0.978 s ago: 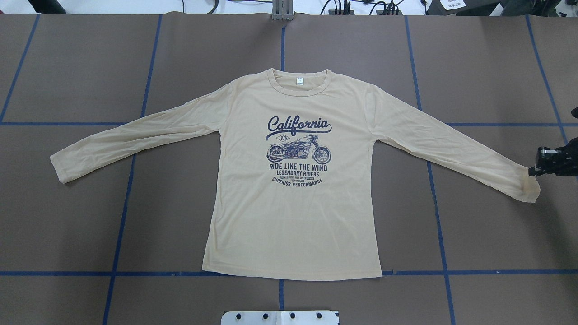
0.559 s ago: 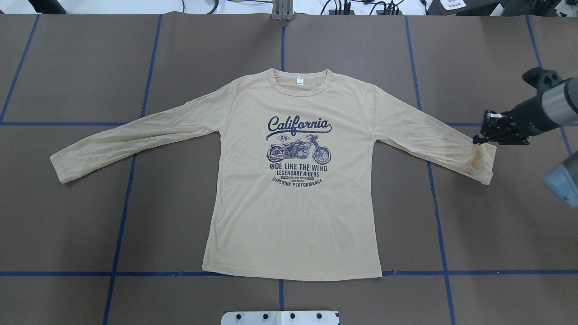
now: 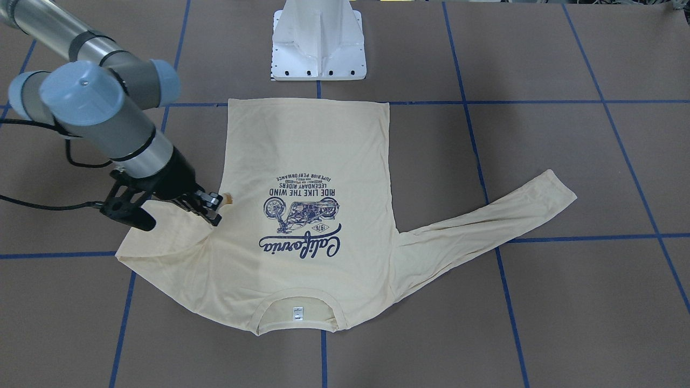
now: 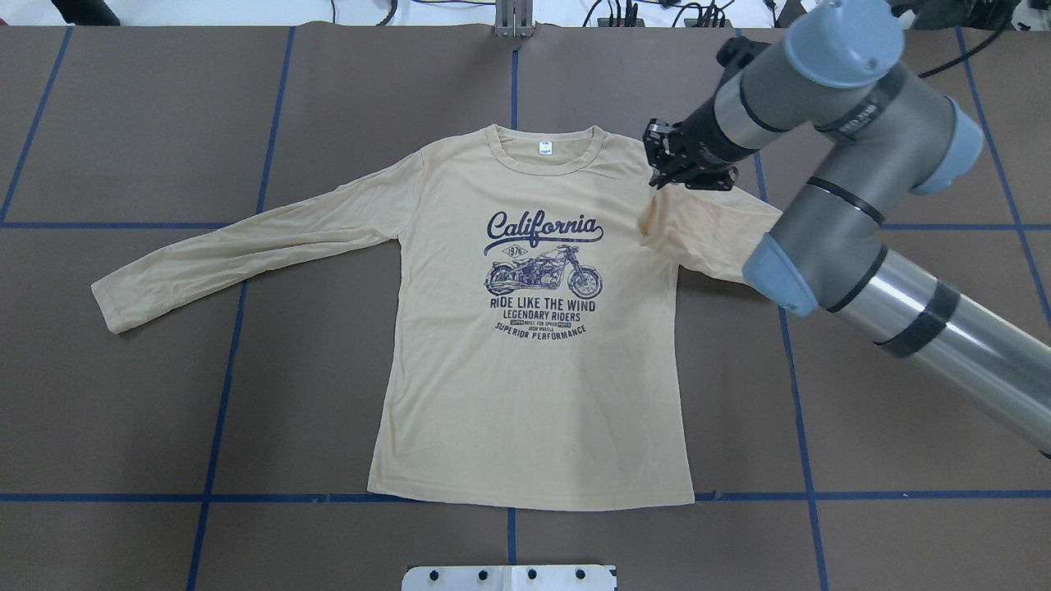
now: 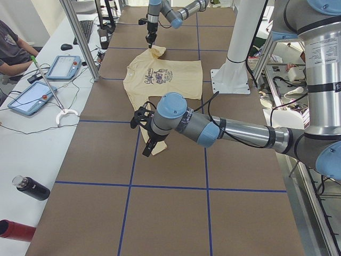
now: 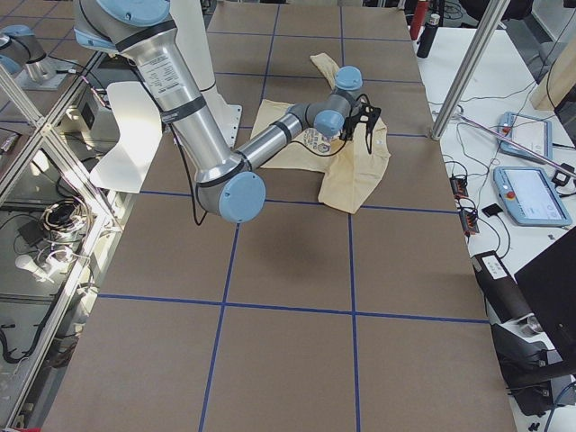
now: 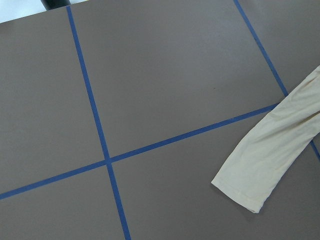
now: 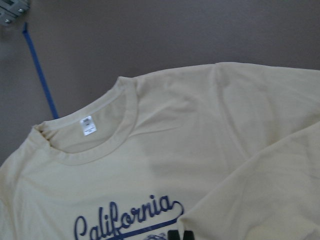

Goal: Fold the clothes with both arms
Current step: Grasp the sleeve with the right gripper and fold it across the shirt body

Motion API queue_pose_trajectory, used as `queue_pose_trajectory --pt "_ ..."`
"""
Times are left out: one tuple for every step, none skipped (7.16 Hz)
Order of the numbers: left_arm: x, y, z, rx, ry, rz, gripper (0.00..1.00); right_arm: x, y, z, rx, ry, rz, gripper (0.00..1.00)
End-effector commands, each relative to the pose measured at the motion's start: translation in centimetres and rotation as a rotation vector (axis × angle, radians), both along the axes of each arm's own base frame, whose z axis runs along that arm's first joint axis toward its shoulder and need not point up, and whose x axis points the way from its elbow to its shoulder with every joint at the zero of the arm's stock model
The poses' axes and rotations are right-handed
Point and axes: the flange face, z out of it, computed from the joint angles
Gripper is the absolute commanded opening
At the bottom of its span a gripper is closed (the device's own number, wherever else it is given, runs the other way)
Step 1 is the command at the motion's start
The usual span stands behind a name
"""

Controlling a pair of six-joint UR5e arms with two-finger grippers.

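Note:
The cream-yellow T-shirt (image 4: 534,394) lies flat, print up, its neck away from the robot. My right gripper (image 4: 657,182) (image 3: 214,210) is shut on the cuff of the shirt's right sleeve (image 4: 706,234) and holds it over the right shoulder, beside the print. That sleeve is doubled back on itself. In the right wrist view the collar label (image 8: 88,125) shows above and left of the held fabric. The left sleeve (image 4: 246,246) (image 7: 270,160) lies stretched out flat. My left gripper (image 5: 145,144) hovers near that cuff, seen only from the left side camera, and is open.
The white pedestal (image 3: 319,40) stands at the hem side of the shirt. Blue tape lines (image 4: 222,394) cross the brown table. Beside the table, a person (image 5: 13,48) sits at a bench with tablets (image 5: 64,66), and a metal post (image 5: 80,40) stands at the edge.
The right gripper has carried the sleeve cuff from the table's far right, leftward and away, to above the right shoulder. The sleeve has folded over. The shirt body and left sleeve have not moved.

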Motion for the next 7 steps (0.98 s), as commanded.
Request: queue_pose_trajectory --pt "0.2 0.1 -0.4 0.030 0.026 0.017 1.00 -10.7 -0.7 -11.7 0.052 0.012 0.105 0.00" --pt "0.5 0.3 -0.3 0.037 0.063 0.039 1.00 -15.7 -0.1 -15.3 0.083 0.037 0.140 0.00" --pt "0.8 0.4 -0.2 0.009 0.114 0.052 1.00 -18.7 0.8 -16.1 0.097 0.044 0.137 0.00" --pt "0.9 0.0 -0.4 -0.029 0.135 0.030 1.00 -21.3 0.8 -16.3 0.121 0.034 0.145 0.00" --pt "1.9 -0.6 -0.6 -0.032 0.136 0.047 1.00 -24.5 1.1 -18.0 0.141 0.032 0.151 0.00" --pt "3.0 -2.2 -1.4 -0.012 0.133 0.069 1.00 -25.9 1.8 -18.8 0.146 0.030 0.144 0.00" --pt "5.6 -4.3 -0.7 -0.049 0.139 0.098 1.00 -27.1 1.3 -20.0 0.137 0.025 0.151 0.19"
